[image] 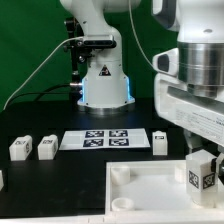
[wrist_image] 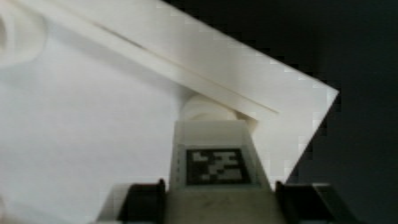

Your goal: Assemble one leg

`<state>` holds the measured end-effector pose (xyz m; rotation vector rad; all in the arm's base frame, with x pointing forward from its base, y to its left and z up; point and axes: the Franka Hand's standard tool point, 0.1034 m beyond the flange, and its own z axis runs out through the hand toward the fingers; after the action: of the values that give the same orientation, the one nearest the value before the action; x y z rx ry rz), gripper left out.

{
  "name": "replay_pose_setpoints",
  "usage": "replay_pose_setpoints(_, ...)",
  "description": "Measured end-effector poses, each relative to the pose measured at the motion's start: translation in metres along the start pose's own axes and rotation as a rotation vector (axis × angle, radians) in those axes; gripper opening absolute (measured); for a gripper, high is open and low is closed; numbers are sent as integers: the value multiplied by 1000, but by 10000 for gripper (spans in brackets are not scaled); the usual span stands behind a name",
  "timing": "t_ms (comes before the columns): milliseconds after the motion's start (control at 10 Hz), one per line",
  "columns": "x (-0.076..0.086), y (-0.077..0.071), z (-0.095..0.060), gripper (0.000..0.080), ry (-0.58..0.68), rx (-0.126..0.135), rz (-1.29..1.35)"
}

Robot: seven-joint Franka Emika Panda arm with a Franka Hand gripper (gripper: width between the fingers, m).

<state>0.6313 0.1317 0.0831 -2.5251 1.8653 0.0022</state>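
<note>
My gripper (image: 203,165) is shut on a white leg (image: 200,172) with a black-and-white tag and holds it upright at the near right corner of the large white square panel (image: 140,192). In the wrist view the leg (wrist_image: 217,160) sits between my two dark fingertips (wrist_image: 146,200), its far end at a round corner socket (wrist_image: 210,112) of the panel (wrist_image: 89,120). Three more legs lie on the black table: two at the exterior view's left (image: 20,149) (image: 47,148) and one at the right (image: 160,141).
The marker board (image: 105,139) lies flat behind the panel. The arm's base (image: 104,80) stands at the back. Another white part (image: 2,180) shows at the left edge of the exterior view.
</note>
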Motion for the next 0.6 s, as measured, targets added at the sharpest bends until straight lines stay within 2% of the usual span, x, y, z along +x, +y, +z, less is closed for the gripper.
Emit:
replay_pose_setpoints(200, -10, -4, 2, 295, 6, 29, 265)
replay_pose_setpoints(300, -10, -5, 2, 295, 7, 35, 336)
replay_pose_setpoints(400, -10, -5, 2, 394, 4, 35, 336)
replay_pose_setpoints(500, -10, -5, 2, 394, 4, 34, 329)
replay_pose_setpoints(600, -10, -5, 3, 532, 4, 33, 322)
